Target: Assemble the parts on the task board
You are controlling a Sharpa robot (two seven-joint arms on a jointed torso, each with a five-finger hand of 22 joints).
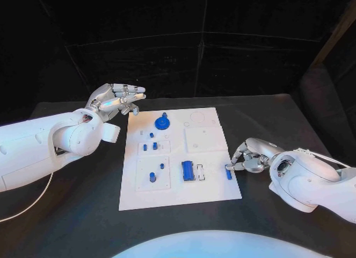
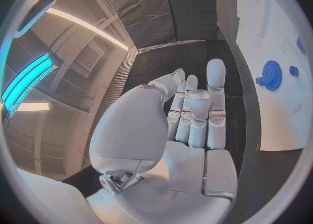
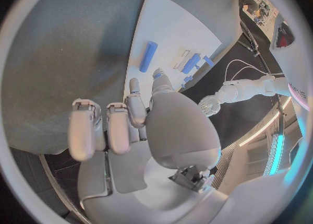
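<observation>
Nearest, the right hand (image 1: 251, 156) sits low at the right edge of the white rectangular task board (image 1: 178, 194), fingers curled in toward a small blue bar-shaped part (image 1: 229, 173) lying right at that edge; fingertips look close to or touching it, but whether they actually pinch it cannot be told. In the right wrist view a longer-looking blue bar (image 3: 157, 73) shows just past the fingertips (image 3: 133, 87), with shorter-looking blue pieces farther off on the board. Risk, as a judgement: the part lies so close to the rim that a sideways nudge could push it off onto the black table (image 1: 286, 118), and a poor pinch on so thin a piece could let it twist or drop. Recesses, front to back: a shallow rectangular pocket holds small upright blue pegs (image 1: 153, 176); beside it a larger blue block (image 1: 188, 170) lies next to a pale slot; farther on, a smaller pocket holds two short blue pins (image 1: 150, 146); the square recess to its right looks empty. Toward the far end rests a round blue gear (image 1: 162, 123). Farthest, the left hand (image 1: 116, 99) is raised beside the board's far left corner, fingers extended and close together, holding nothing.
</observation>
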